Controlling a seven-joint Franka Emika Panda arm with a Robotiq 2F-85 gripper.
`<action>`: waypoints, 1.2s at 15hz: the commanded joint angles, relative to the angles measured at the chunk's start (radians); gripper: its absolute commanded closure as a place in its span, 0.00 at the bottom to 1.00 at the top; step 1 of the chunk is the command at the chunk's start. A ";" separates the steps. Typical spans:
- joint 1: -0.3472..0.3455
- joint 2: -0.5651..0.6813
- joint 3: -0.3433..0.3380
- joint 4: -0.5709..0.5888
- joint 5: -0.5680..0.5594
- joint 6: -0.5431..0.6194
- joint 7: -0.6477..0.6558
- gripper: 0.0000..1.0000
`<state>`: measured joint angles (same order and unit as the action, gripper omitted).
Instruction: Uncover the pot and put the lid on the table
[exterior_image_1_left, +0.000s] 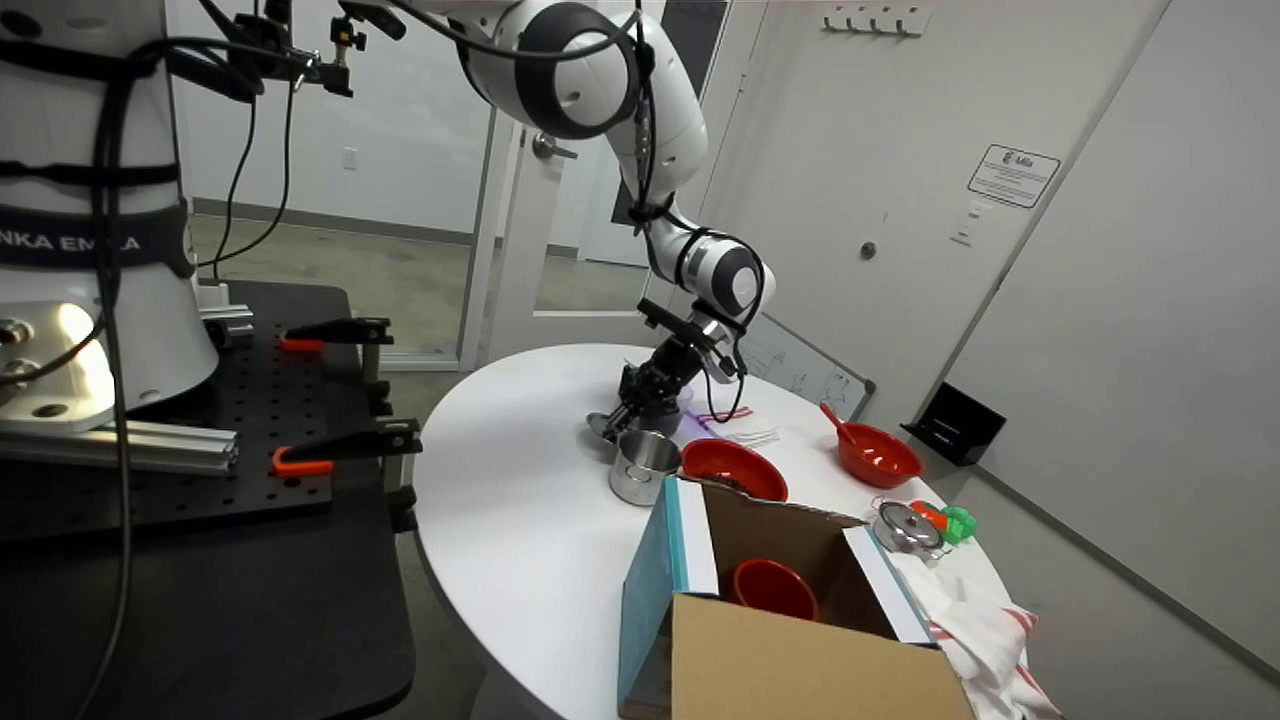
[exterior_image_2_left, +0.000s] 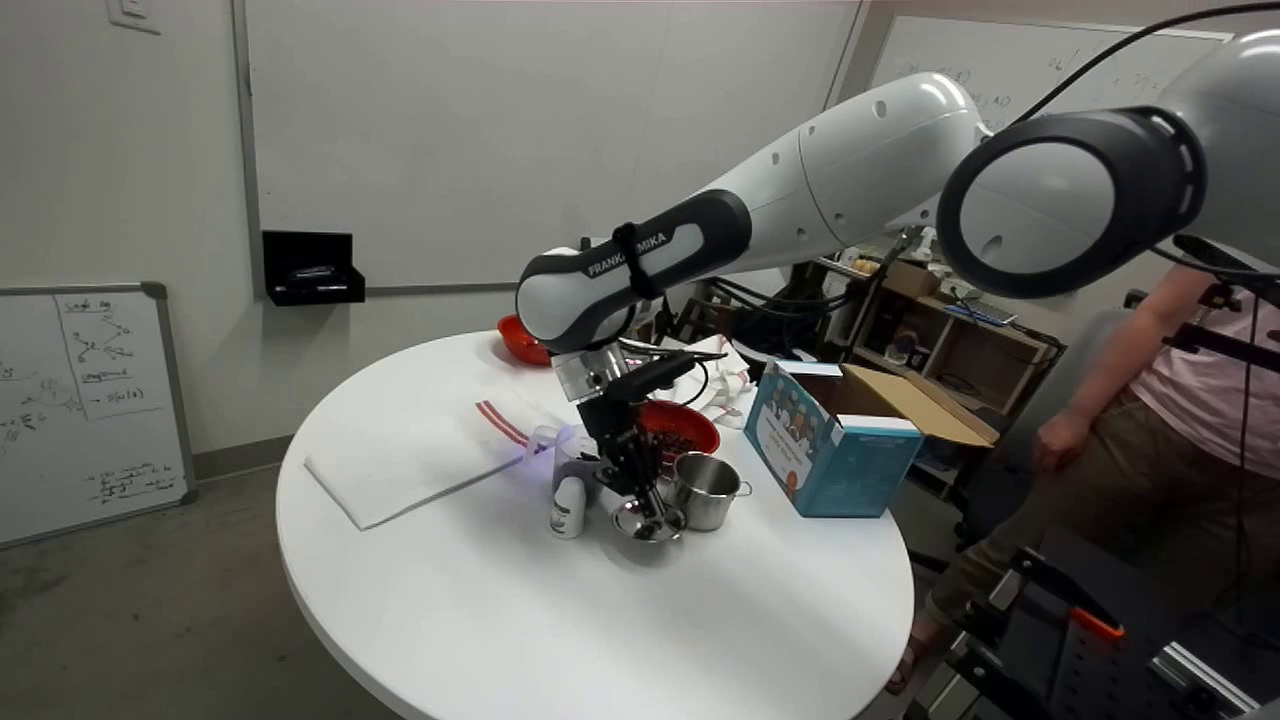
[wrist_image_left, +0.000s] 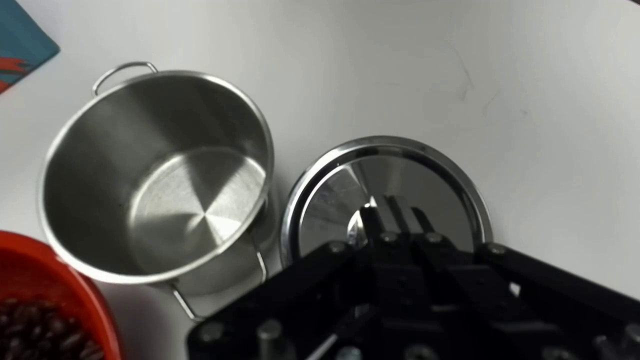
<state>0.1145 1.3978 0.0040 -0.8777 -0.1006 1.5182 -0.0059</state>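
Observation:
The pot (wrist_image_left: 100, 165) is shiny silver with wire handles. It stands upright and uncovered on the white table (exterior_image_2_left: 500, 610), and its inside shows bare metal. It also shows in both exterior views (exterior_image_1_left: 638, 484) (exterior_image_2_left: 708, 495). The round silver lid (wrist_image_left: 337, 192) is under my gripper, just beside the pot; it appears tilted in an exterior view (exterior_image_1_left: 596, 427). My gripper (wrist_image_left: 395, 215) points down over the lid with its fingers close together. It looks shut on the lid's handle, which the fingers mostly hide. Whether the lid's edge touches the table cannot be told.
A red bowl (exterior_image_2_left: 685, 412) of dark beans sits against the pot. A blue box (exterior_image_2_left: 800, 450) stands beyond. A white bottle (exterior_image_2_left: 568, 510) and grey cup (exterior_image_2_left: 575, 465) stand close to the gripper. Another silver pot (exterior_image_1_left: 905, 530), covered, and a red bowl (exterior_image_1_left: 880, 455) are farther off.

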 joint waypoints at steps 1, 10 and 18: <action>-0.001 0.079 0.000 0.115 -0.003 -0.040 -0.028 1.00; 0.008 0.066 0.005 0.094 0.002 -0.022 -0.031 0.59; 0.014 0.065 -0.003 0.131 -0.005 -0.018 -0.021 0.02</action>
<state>0.1203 1.4632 0.0088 -0.7813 -0.0997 1.5066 -0.0200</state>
